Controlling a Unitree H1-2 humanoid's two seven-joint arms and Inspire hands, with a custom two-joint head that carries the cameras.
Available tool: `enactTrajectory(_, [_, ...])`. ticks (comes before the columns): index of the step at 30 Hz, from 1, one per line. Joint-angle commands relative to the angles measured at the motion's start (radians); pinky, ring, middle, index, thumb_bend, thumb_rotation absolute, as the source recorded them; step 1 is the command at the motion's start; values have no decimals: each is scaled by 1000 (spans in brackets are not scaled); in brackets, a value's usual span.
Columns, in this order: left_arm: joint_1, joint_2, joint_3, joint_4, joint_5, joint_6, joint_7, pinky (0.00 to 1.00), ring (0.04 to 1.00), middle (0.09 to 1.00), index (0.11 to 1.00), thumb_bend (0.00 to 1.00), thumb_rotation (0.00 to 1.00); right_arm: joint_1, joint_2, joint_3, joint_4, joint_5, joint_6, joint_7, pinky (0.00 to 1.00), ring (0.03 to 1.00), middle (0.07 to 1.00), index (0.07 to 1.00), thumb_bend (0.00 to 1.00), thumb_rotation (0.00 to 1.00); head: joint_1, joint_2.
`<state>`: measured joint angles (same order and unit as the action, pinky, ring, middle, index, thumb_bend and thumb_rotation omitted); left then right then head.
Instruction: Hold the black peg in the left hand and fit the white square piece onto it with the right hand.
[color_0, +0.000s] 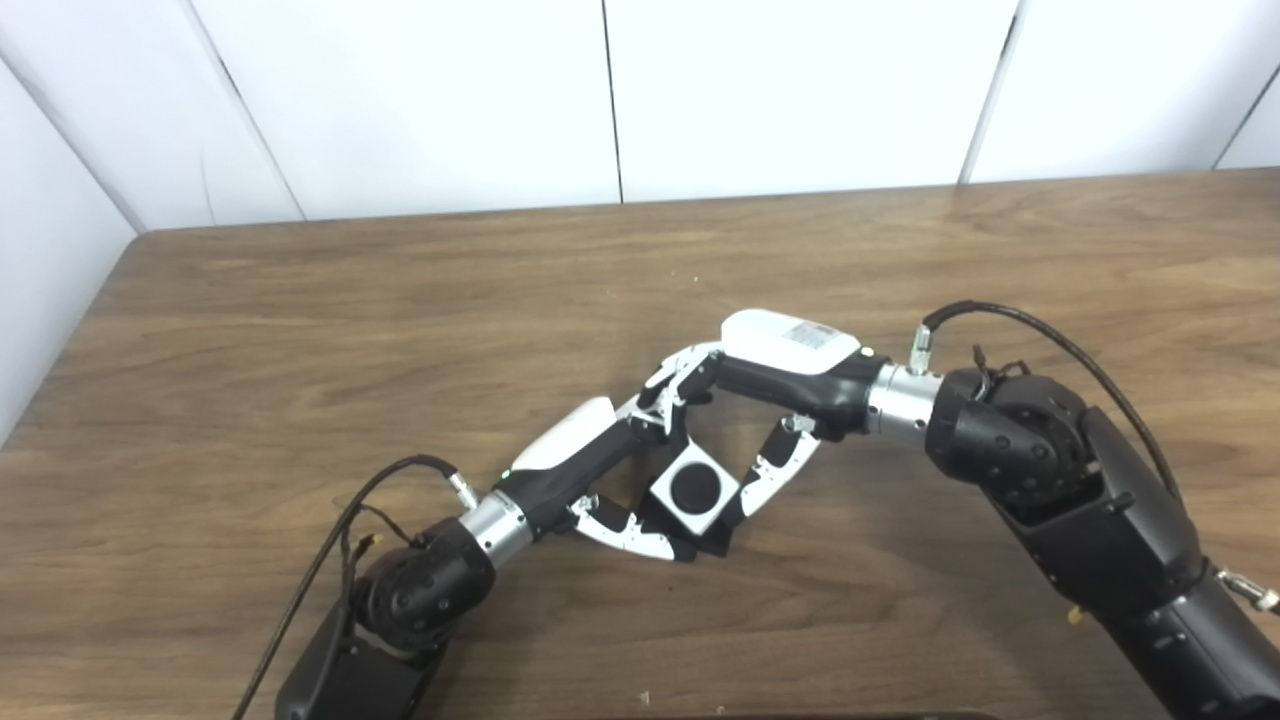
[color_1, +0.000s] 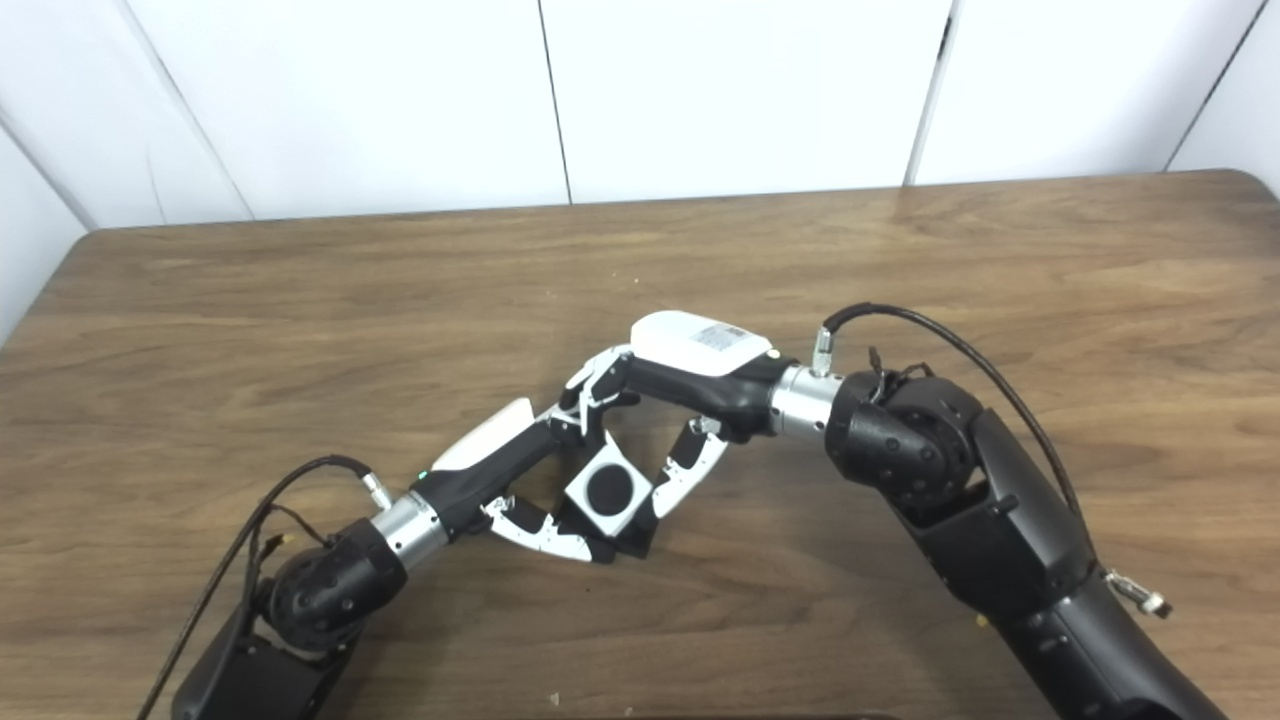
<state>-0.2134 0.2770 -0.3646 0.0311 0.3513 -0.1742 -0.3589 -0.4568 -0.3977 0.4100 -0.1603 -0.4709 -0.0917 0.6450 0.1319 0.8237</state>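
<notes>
Over a wooden table (color_0: 300, 330), the left hand (color_0: 585, 470) closes its fingers on the black peg (color_0: 696, 487), seated in the white square piece (color_0: 694, 489) at near centre; the right hand (color_0: 770, 385) grips that piece from the right with thumb and fingers.

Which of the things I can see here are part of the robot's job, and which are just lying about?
In the job:
- white square piece, black round at its centre
- left hand
- right hand, both hands' fingers around the piece

Just lying about:
- wooden table
- small crumbs on it
- white wall panels behind
</notes>
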Motion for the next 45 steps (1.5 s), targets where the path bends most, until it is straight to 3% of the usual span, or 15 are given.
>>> enactTrajectory(1, [4,12,-12,-12,-2,21,-31,1000,1000,964,487,520,82,-24,-10,-18,-10,-6,-3,-19,792,852,794,481,514,137,1,0])
enactTrajectory(17, [4,14,-11,-17,-4,20,-29,1000,1000,968,487,520,80,-25,-36,15,-40,-60,80,50,767,868,845,496,521,142,-1,8])
enactTrajectory(30, [1,13,-18,-6,-3,12,-23,1000,1000,968,487,519,82,-23,-37,14,-56,-60,100,63,764,874,860,497,521,146,-1,12])
enactTrajectory(32, [1,13,-17,-7,-5,12,-23,1000,1000,968,487,519,82,-23,-37,15,-57,-64,104,68,765,876,864,640,712,168,-1,13])
enactTrajectory(34, [1,14,-16,-8,-5,14,-24,1000,1000,968,487,520,81,-25,-37,14,-57,-67,105,71,766,879,870,706,786,187,-2,15])
enactTrajectory(45, [2,17,-16,-8,-7,12,-26,1000,1000,967,487,520,80,-27,-47,-2,-59,-60,123,73,798,893,884,733,814,180,-6,17])
